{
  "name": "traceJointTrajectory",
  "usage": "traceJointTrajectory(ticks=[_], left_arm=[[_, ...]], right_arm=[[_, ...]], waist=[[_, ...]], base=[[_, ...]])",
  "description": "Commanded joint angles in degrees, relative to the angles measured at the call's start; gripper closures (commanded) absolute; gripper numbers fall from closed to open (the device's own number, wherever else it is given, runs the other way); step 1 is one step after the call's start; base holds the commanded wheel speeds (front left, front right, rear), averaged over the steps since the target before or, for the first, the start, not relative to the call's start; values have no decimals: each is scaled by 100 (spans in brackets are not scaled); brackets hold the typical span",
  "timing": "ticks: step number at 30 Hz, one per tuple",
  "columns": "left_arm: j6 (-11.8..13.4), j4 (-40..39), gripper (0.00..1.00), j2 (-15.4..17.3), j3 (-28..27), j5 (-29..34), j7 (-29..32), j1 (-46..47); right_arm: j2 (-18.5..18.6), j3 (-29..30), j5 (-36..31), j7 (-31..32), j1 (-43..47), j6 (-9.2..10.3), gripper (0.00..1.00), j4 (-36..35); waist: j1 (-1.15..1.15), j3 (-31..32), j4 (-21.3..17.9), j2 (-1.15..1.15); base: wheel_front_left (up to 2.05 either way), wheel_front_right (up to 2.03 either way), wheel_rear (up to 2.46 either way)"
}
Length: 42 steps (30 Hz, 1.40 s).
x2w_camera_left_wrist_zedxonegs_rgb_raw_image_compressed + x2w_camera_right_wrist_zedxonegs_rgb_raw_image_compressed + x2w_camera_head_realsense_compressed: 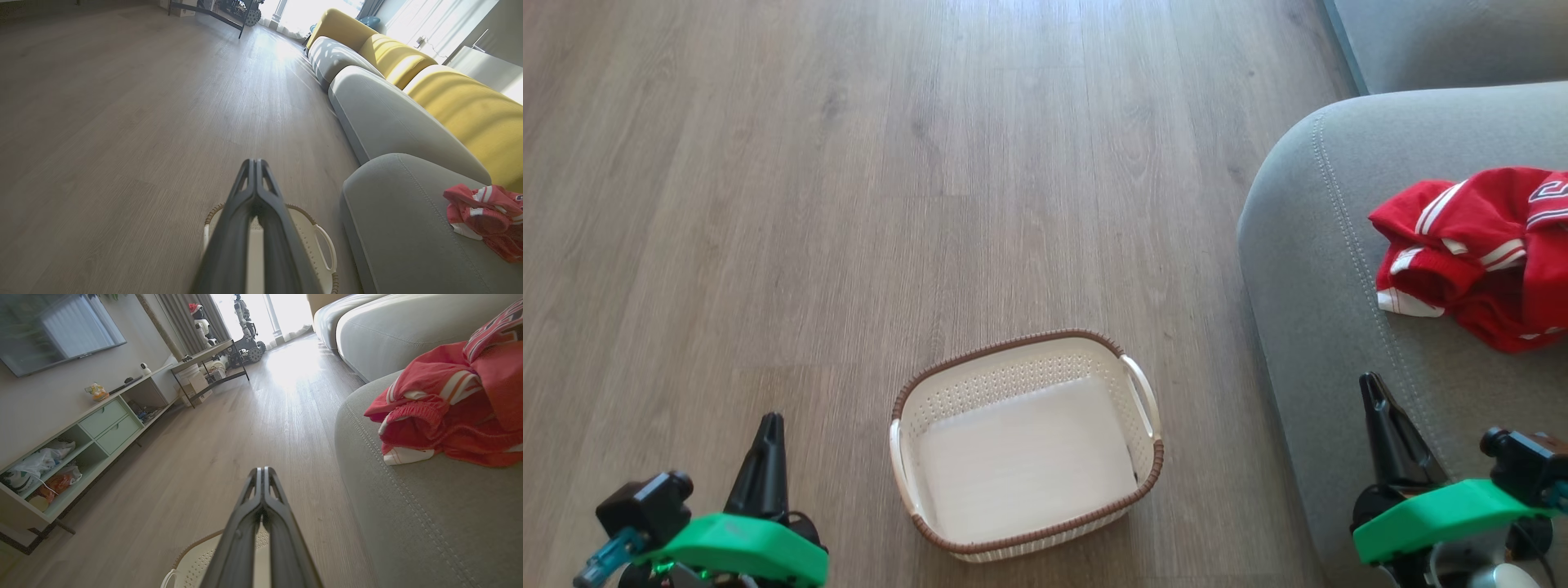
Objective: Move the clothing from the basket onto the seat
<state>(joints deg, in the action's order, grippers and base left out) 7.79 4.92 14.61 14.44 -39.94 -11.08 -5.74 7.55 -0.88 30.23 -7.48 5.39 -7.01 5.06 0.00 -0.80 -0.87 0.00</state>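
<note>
Clothing (1482, 253) lies on the seat (1323, 269) beyond the right pincer (1372, 388).

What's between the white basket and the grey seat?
Nothing but a strip of bare wooden floor between the basket and the seat, seen in the head view.

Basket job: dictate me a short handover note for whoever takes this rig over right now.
Left gripper: fingers shut, holding nothing, to the left of the basket.
Right gripper: fingers shut, holding nothing, seen against the seat, short of the clothing.
Clothing: red heap lying on the seat, apart from both grippers.
Basket: on the floor beside the seat, empty.
Done: clothing is on the seat.
Left: nothing visible to move; job looks complete.
</note>
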Motion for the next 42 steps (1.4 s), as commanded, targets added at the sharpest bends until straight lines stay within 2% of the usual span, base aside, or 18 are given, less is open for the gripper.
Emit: traceJointTrajectory(ticks=[1, 42], left_arm=[[-50, -138, 100, 40, -146, -105, 25, 310], [-658, 289, 100, -405, -875, -2269, 678, 667]], right_arm=[[25, 34, 126, 16, -262, -9, 100, -148], [-106, 226, 2702, 504, -621, -25, 100, 275]], waist=[[0, 0, 1, 0], [0, 26, 36, 0]], base=[[0, 0, 0], [0, 0, 0]])
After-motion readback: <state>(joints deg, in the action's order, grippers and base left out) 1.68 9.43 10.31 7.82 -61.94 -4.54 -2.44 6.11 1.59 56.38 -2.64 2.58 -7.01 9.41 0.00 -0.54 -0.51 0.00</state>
